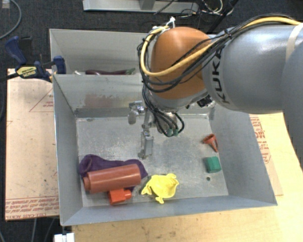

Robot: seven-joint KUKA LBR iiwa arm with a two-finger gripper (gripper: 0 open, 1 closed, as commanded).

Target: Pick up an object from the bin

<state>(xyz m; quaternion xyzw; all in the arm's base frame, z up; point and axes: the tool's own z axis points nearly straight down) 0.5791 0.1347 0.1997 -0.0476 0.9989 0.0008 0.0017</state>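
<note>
Overhead, the arm [252, 69] reaches into the bin [65, 135], its gripper [147, 147] poised over bare floor (spread or closed, impossible to tell). Nearest, down-left of the gripper, a brown cylinder [114, 178] lies on purple cloth [93, 163]; below the gripper, a yellow wad [160, 186]; to its right, a green block [211, 164].

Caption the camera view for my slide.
Pincer over the middle of the grey bin; red cylinder, purple cloth, orange block and yellow toy lie along the near wall.
</note>
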